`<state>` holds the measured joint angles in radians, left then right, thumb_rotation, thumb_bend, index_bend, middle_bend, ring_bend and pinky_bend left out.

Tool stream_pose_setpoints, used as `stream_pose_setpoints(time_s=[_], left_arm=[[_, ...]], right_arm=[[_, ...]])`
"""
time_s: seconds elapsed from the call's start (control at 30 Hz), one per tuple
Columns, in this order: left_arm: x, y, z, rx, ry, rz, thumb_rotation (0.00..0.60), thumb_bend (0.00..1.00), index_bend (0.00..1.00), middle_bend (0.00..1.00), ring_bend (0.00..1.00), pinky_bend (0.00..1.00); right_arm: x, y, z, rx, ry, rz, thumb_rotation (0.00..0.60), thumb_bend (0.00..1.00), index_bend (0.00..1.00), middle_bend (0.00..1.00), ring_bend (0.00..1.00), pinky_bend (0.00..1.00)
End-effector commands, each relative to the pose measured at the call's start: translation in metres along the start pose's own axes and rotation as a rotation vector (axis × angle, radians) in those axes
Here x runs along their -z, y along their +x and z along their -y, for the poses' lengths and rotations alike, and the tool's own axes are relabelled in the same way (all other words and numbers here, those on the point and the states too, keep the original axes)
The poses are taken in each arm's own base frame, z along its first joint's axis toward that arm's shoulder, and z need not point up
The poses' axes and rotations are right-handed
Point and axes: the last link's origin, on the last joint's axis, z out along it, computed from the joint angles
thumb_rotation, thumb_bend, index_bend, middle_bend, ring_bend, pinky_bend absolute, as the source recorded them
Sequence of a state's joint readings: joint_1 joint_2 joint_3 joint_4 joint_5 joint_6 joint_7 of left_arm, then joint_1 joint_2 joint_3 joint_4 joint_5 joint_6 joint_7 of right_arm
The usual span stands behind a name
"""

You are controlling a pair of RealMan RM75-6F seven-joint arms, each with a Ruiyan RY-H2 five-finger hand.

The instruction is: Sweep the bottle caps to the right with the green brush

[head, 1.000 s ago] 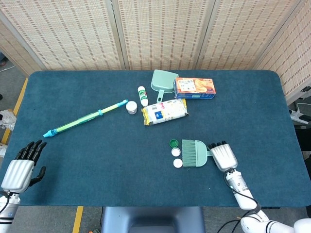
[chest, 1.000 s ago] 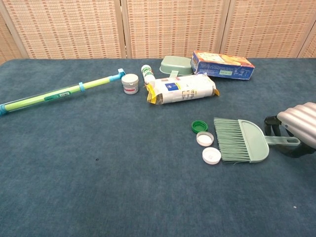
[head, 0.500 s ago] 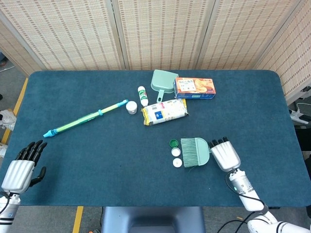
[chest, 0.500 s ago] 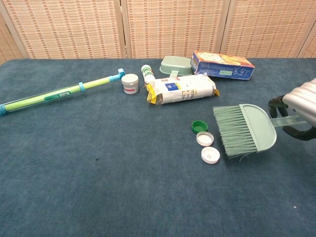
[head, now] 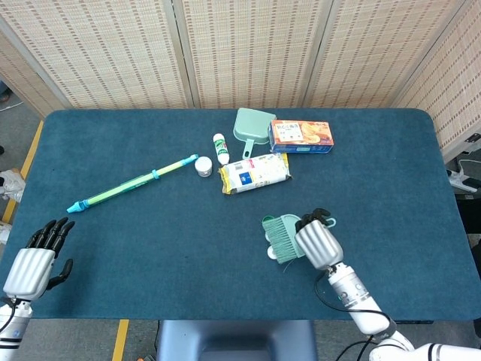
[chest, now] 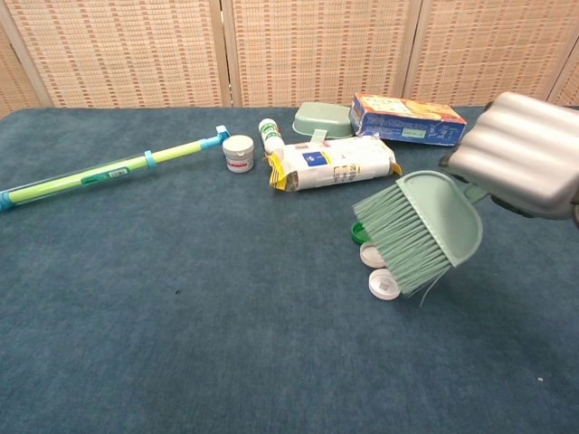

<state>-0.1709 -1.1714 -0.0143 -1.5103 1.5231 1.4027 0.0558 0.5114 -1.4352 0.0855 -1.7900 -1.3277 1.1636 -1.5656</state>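
Note:
My right hand [head: 319,242] grips the handle of the green brush [head: 282,237] and holds it raised and tilted, bristles pointing down-left. In the chest view the brush [chest: 421,226] hangs over the bottle caps, with the right hand [chest: 520,154] above and to its right. A green cap [chest: 358,231] and a white cap [chest: 369,255] peek out from behind the bristles, and a second white cap [chest: 384,284] lies just below them. From the head camera parts of both white caps [head: 275,253] show. My left hand [head: 34,262] is open at the near left table edge.
At the back of the blue table [head: 113,248] lie a green dustpan [head: 252,124], a cracker box [head: 301,136], a white food bag [head: 254,172], a small white bottle [head: 220,148] and a small jar [head: 203,165]. A long green-yellow stick [head: 131,184] lies diagonally at the left.
The right hand has lifted the brush off the table and carried it left, so it now hangs tilted over the caps. The caps and the left hand have stayed put.

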Motion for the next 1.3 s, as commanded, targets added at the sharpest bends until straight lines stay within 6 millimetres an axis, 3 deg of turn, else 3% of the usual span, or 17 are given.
stream_pose_setpoints(time_s=[0.03,0.23,0.4,1.3], left_arm=[[0.0,0.001,0.001,0.004,0.002,-0.001,0.6,0.45,0.0,0.0,0.01,0.16],[0.001,0.003,0.004,0.012,0.001,-0.002,0.6,0.45,0.0,0.0,0.01,0.16],[0.002,0.003,0.003,0.013,-0.002,-0.002,0.6,0.45,0.0,0.0,0.01,0.16],[0.003,0.0,0.001,-0.002,-0.007,-0.003,0.6,0.45,0.0,0.0,0.01,0.16]], right_arm=[[-0.017,0.052,0.021,0.121,0.072,-0.037,0.6,0.42,0.92,0.83,0.58,0.48],[-0.027,0.077,0.035,0.208,0.08,-0.037,0.6,0.42,0.93,0.83,0.58,0.48],[-0.032,0.082,0.045,0.238,0.095,-0.022,0.6,0.42,0.93,0.83,0.58,0.48],[-0.044,0.033,0.036,0.338,0.065,0.131,0.6,0.42,0.93,0.83,0.58,0.48]])
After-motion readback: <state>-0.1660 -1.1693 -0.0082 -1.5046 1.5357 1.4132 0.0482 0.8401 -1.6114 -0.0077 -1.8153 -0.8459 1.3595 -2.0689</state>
